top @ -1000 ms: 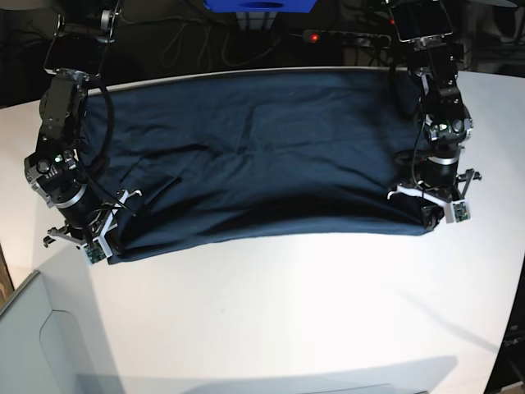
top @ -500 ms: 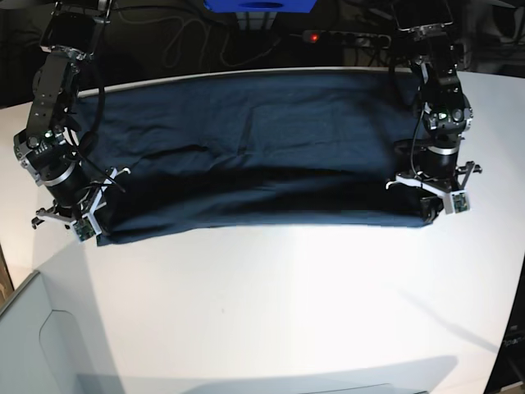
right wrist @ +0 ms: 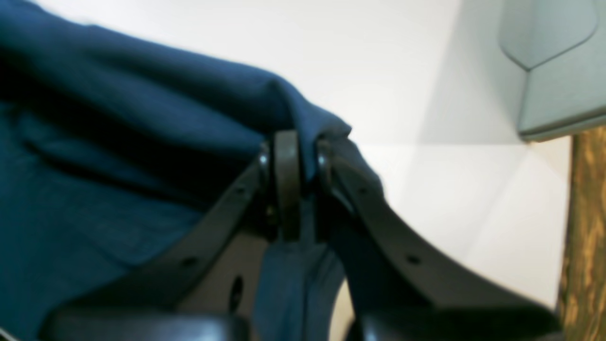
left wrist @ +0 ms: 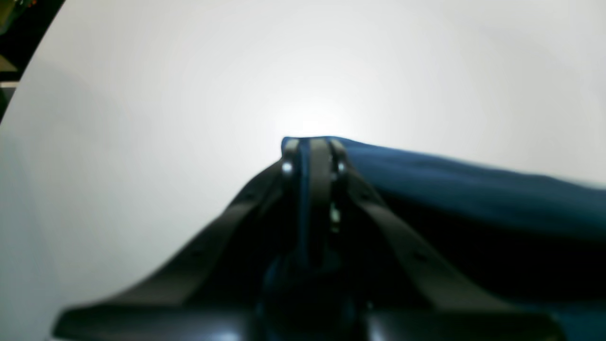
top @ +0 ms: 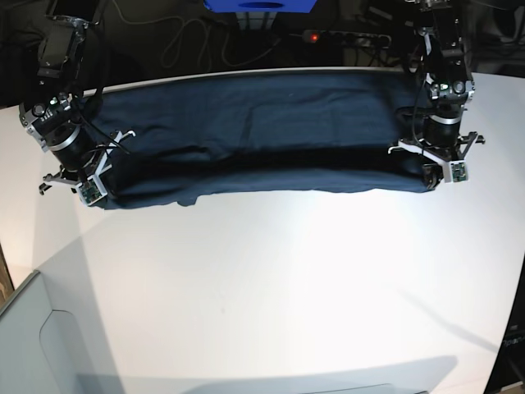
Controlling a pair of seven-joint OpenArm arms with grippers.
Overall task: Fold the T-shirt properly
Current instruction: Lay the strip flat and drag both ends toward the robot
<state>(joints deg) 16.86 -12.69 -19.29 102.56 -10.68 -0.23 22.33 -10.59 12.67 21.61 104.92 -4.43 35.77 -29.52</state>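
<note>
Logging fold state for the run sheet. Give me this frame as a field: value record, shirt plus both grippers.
item: T-shirt, dark navy
layout: wide band across the far half of the white table
near edge: lifted at both ends
left gripper: shut on the T-shirt's edge
right gripper: shut on the T-shirt's edge
near half of table: bare white
fold: not finished

you have the shirt (top: 262, 135) lying across the far half of the table (top: 287, 287), stretched side to side in a long band. the left gripper (top: 428, 174) sits at the band's near corner on the base view's right, clamped on the cloth; the right gripper (top: 92, 195) sits at the near corner on that view's left, also clamped on it. a power strip (top: 344, 37) lies behind the table's far edge.
</note>
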